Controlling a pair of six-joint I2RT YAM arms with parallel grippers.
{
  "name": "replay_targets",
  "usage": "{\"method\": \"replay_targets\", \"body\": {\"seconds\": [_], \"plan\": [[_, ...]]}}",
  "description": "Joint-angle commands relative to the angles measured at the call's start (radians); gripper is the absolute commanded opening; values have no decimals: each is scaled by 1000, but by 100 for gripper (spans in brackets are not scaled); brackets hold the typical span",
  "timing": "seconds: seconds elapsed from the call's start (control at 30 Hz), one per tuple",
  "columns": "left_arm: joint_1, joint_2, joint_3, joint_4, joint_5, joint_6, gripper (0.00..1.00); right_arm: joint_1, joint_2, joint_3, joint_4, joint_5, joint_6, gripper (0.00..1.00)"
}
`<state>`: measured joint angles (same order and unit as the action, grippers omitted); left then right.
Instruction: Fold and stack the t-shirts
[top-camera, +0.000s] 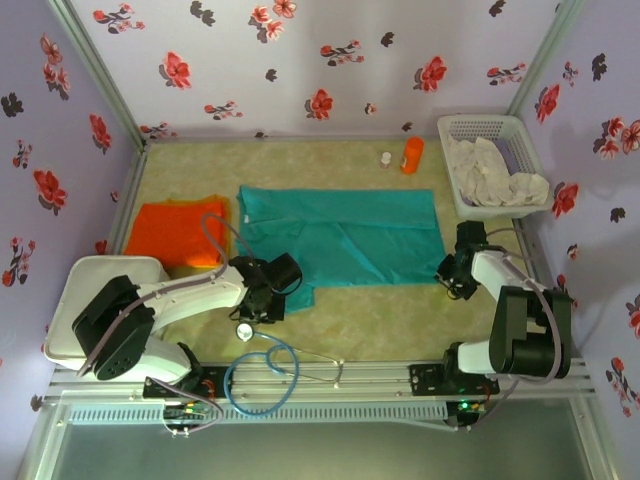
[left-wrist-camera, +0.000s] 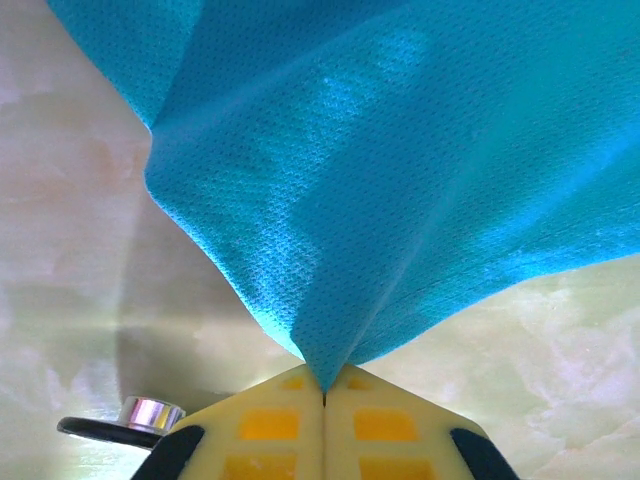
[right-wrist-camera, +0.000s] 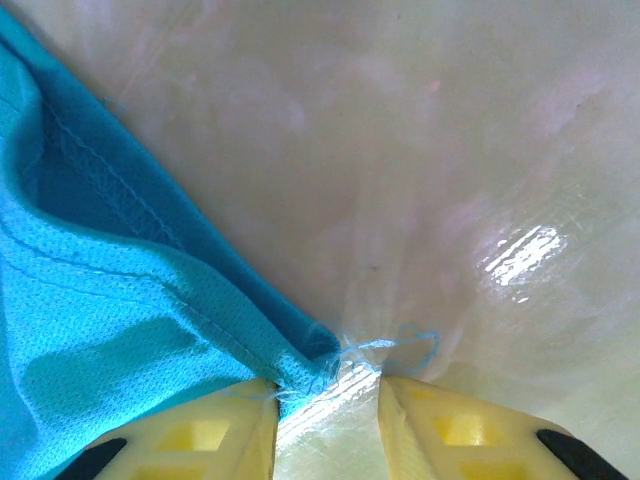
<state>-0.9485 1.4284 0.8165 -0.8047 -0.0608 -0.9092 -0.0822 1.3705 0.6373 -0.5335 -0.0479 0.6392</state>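
The teal-green t-shirt (top-camera: 345, 235) lies spread across the middle of the table. My left gripper (top-camera: 268, 297) is shut on its near left corner, and the cloth (left-wrist-camera: 400, 180) rises taut from between the closed fingers (left-wrist-camera: 270, 425). My right gripper (top-camera: 447, 280) stands open at the shirt's near right corner; that hemmed corner (right-wrist-camera: 310, 355) with a loose thread lies just inside the left finger (right-wrist-camera: 200, 435), on the table. The bright orange t-shirt (top-camera: 175, 235) lies folded at the left.
A white basket (top-camera: 455, 170) of pale cloths stands at the back right. An orange bottle (top-camera: 411, 155) and a small cap (top-camera: 385, 158) stand at the back. A stethoscope (top-camera: 262, 365) lies at the near edge, its metal head (left-wrist-camera: 150, 412) beside my left fingers.
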Motion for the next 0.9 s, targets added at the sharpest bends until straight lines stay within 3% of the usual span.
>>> {"method": "replay_targets", "body": {"seconds": [0.0, 0.27, 0.5, 0.87], "plan": [[7, 4, -3, 6, -17, -7, 0, 8, 54, 8, 102, -11, 0, 31], [14, 9, 17, 3, -33, 7, 0, 7, 107, 82, 101, -1, -23, 24], [17, -19, 74, -51, -42, 9, 0, 7, 155, 95, 123, -53, -20, 0], [87, -58, 213, -161, -68, 85, 0, 6, 75, 148, 36, -114, 9, 0]]}}
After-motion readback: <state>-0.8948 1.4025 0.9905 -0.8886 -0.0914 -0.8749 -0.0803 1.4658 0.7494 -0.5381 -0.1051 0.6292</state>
